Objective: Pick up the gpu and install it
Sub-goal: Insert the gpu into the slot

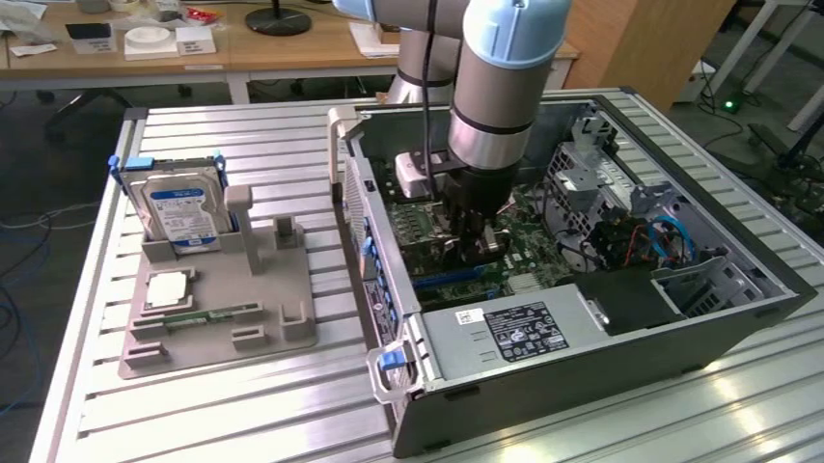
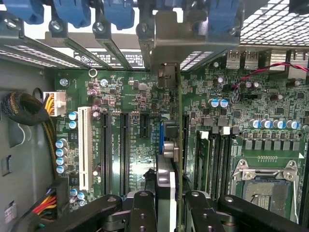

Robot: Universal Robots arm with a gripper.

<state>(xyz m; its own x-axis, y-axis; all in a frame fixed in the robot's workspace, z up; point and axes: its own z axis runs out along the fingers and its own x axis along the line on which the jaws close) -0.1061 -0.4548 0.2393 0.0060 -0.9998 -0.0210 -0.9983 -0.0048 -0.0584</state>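
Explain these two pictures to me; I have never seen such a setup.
The grey and blue machine is a robot arm with a gripper at its tip. One picture comes from a camera off the arm, the other from a camera on its wrist. On the metal table lies an open computer case; at the exterior view's left a grey holder carries a hard drive and a memory stick. The gripper is inside the case, shut on the graphics card, seen edge-on over the motherboard. Whether it sits in a slot, I cannot tell.
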